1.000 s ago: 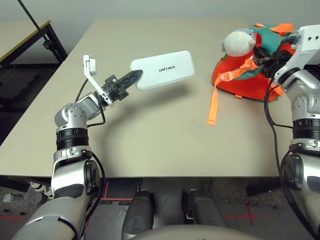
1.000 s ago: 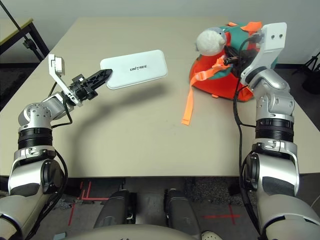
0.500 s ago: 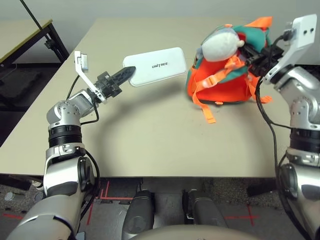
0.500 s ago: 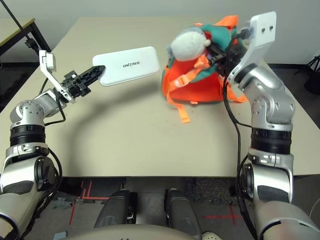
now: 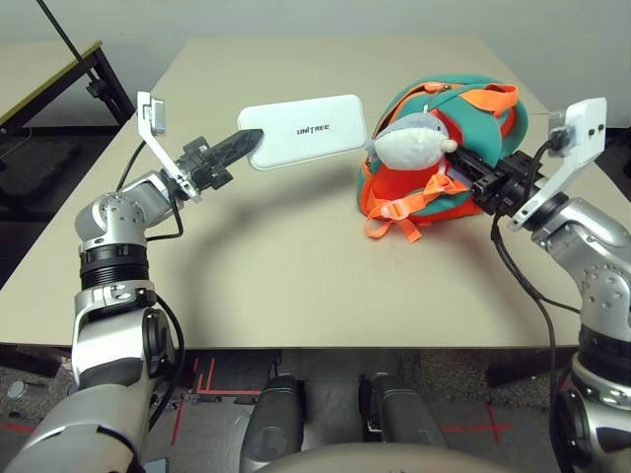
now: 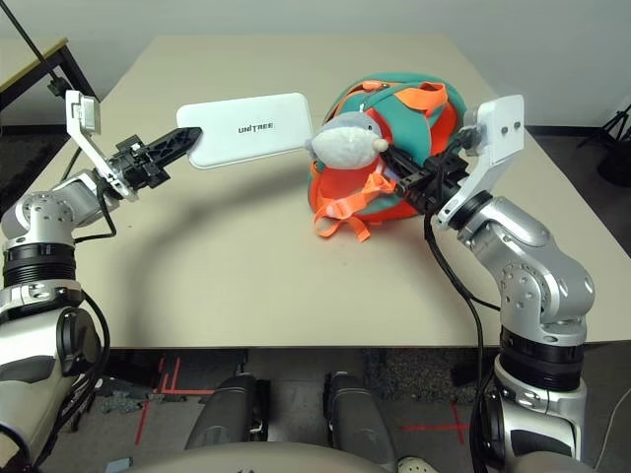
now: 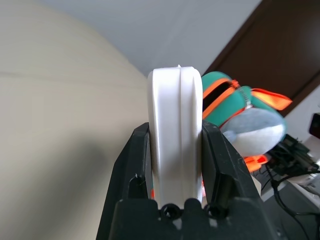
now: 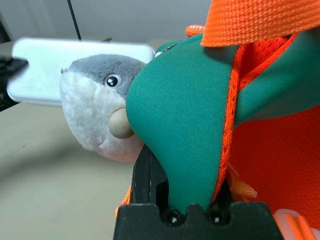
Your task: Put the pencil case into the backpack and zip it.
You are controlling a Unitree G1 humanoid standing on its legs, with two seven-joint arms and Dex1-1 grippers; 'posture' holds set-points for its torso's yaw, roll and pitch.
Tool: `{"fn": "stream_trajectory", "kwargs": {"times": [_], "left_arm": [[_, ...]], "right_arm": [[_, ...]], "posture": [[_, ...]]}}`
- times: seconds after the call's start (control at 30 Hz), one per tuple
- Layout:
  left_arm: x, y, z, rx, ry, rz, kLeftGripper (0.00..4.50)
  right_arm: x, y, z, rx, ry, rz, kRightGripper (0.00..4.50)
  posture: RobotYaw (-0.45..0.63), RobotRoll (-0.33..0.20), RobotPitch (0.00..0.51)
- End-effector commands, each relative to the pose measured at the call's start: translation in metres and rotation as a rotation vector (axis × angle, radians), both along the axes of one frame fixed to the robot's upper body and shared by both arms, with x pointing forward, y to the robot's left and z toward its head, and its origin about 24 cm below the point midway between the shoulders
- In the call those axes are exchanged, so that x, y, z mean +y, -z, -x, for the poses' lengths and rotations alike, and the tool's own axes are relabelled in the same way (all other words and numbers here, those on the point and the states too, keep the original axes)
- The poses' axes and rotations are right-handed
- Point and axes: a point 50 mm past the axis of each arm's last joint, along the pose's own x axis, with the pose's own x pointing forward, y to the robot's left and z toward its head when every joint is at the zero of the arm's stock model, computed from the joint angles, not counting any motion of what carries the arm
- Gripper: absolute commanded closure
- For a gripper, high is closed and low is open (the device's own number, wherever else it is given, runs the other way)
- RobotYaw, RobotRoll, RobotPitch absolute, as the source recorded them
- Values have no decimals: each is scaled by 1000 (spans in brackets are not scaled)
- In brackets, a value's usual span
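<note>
White, hard and flat with rounded corners, the pencil case (image 5: 306, 130) is hanging level above the pale beige table (image 5: 286, 266), and we are gripping it by one short end with our left gripper (image 7: 175, 126). We are pressing one black finger against each side of its narrow edge, keeping the black "UNITREE" lettering facing up. Beneath it, a soft shadow is falling across the tabletop

To the right of the case, we are holding the small teal and orange fabric backpack (image 5: 483, 123) with our right gripper (image 5: 459, 164), pinching a fold of its teal cloth between the black fingers. The case is staying outside the bag, its far end pointing towards it. Along the top of the bag, a dark gap is showing between strips of orange trim

Beside our right fingers, the grey-and-white plush shark (image 5: 409, 144) is poking out from the front of the bag, facing right with its pale round nose. Below the shark, an orange webbing strap (image 5: 398, 209) is drooping in loose loops. Past the table's left side, another table with dark legs (image 5: 44, 69) is standing apart from ours
</note>
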Motion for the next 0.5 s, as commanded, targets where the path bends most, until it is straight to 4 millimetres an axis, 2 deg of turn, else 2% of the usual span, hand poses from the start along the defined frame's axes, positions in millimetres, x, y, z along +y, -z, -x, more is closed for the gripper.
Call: {"fn": "stream_trajectory", "kwargs": {"times": [0.03,0.17,0.3,0.5], "left_arm": [[-5,-23,5,-85,73,-29,3170],[-5,-30,7,-117,100,-102,3170],[-3,-38,5,-143,110,-120,3170],[-11,-42,0,-186,158,-191,3170]], "right_arm": [[5,0,3,-13,-58,9,4419],[7,3,3,-7,-87,-7,4419],[1,-3,1,-21,-64,12,4419],[-2,-6,0,-28,-80,29,4419]], "posture": [[109,0,58],[119,0,57],[118,0,53],[119,0,44]]}}
